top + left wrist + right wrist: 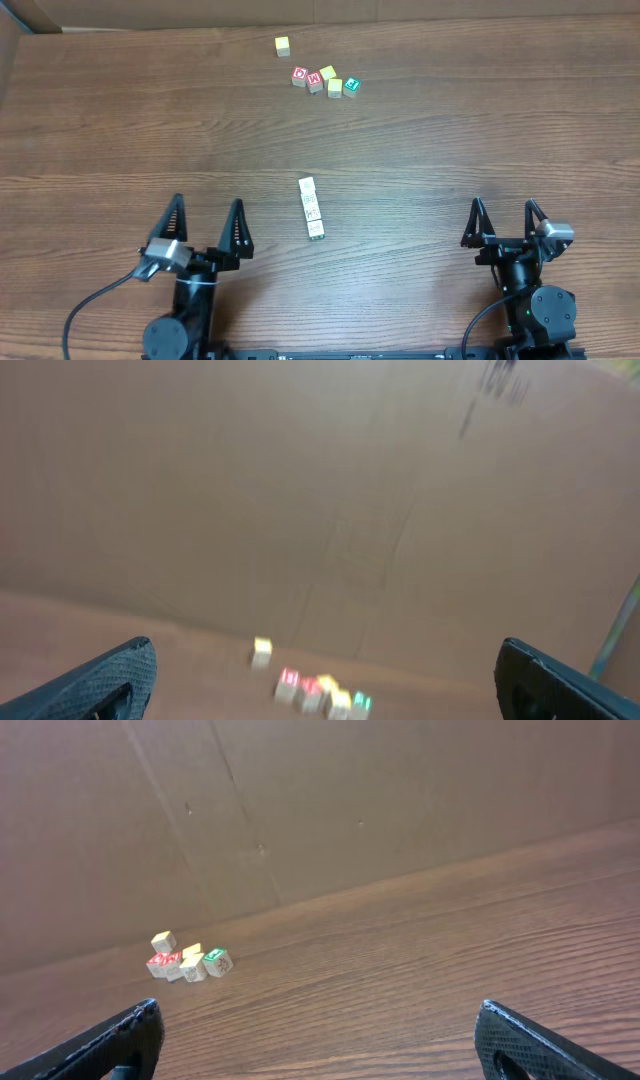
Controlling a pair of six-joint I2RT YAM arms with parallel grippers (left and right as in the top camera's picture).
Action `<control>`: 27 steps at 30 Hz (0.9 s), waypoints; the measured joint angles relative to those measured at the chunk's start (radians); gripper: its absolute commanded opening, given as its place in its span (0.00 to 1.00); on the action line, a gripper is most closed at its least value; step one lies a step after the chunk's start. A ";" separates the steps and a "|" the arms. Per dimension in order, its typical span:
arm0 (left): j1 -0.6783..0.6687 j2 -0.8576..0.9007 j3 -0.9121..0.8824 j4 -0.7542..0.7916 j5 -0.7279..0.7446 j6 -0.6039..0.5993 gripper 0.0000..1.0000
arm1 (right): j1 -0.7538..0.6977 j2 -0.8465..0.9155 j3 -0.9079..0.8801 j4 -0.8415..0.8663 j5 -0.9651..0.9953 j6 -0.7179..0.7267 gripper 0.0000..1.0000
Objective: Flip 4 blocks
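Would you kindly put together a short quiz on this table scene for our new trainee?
1. True or false: the four pale blocks lie in a single row.
2. Which stand nearer that row: A) the left fingers or B) the right fingers?
3. Fill in: both pairs of fingers stand ___, holding nothing.
Key: 1 true; 2 A; 3 open.

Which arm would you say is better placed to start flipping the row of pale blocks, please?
Left: the left end effector, open, sits nearer the row of pale blocks than the right end effector, also open.
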 measured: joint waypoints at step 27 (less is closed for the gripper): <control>0.000 -0.002 -0.038 -0.306 0.000 0.203 1.00 | 0.000 0.000 0.000 0.000 0.000 0.000 1.00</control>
